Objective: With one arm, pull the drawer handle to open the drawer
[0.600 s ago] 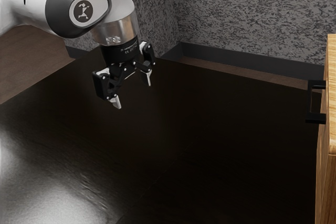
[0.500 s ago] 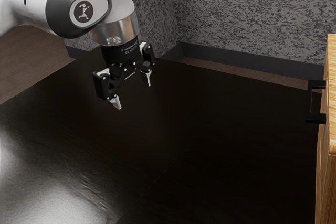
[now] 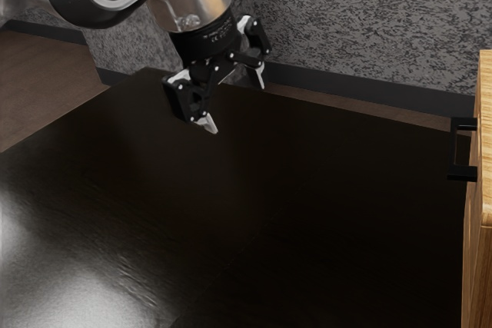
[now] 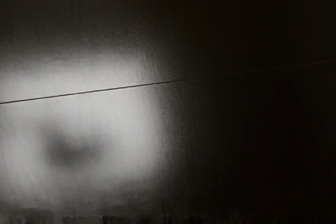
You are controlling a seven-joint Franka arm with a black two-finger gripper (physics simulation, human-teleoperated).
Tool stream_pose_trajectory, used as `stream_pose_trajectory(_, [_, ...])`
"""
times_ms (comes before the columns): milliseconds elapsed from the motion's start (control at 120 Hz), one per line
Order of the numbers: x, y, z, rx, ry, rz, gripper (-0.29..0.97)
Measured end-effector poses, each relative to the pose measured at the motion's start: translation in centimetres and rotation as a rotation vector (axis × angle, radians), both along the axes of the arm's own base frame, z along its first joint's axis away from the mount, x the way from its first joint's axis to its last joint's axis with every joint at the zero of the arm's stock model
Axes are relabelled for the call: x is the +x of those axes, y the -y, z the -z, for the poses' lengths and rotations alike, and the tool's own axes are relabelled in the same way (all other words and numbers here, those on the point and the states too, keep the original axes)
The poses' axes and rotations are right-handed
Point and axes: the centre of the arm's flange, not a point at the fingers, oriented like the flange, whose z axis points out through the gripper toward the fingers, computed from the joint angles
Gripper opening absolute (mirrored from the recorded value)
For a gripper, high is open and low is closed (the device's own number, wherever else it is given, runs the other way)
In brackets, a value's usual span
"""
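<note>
While the black two-finger gripper point(image 3: 233, 102) hung over the dark glossy tabletop point(image 3: 254, 228) with its fingers spread apart and nothing between them, the black bar-shaped drawer handle point(image 3: 461, 149) stood well apart from it, at the exterior view's right edge. The handle was mounted upright on the light wooden drawer front point(image 3: 478, 190). That front was cut off by the frame, so how far the drawer sat out could not be read.

The step in hand looked like the approach. Done well, it would call for carrying the hand across toward the exterior view's right and lowering it to the handle's height. The wrist would need turning so the spread fingers could straddle the upright bar from two sides before closing. The pull would best run straight back along the drawer's travel, since a slanted pull could jam it or slip the grip.

There was plenty of room. The tabletop between gripper and handle lay bare, and the wrist view gave only its sheen point(image 4: 220, 145) and a thin seam line point(image 4: 157, 83). The speckled grey wall point(image 3: 369, 13) and its black skirting strip point(image 3: 361, 86) ran behind the path. The handle's short brackets left a narrow gap to the wood, so fingertip depth would matter.
</note>
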Motion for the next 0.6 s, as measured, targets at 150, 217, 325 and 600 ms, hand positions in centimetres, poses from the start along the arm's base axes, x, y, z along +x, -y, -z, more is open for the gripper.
stream_pose_trajectory(150, [0.8,2.1,-1.3,-0.181,0.107,0.059,0.68])
stream_pose_trajectory(217, [1.3,2.0,-1.7,-0.295,0.14,0.118,0.68])
stream_pose_trajectory(325, [2.3,2.0,-0.9,-0.449,0.176,0.361,0.68])
stream_pose_trajectory(600, [3.9,0.5,0.7,-0.486,0.323,0.585,0.66])
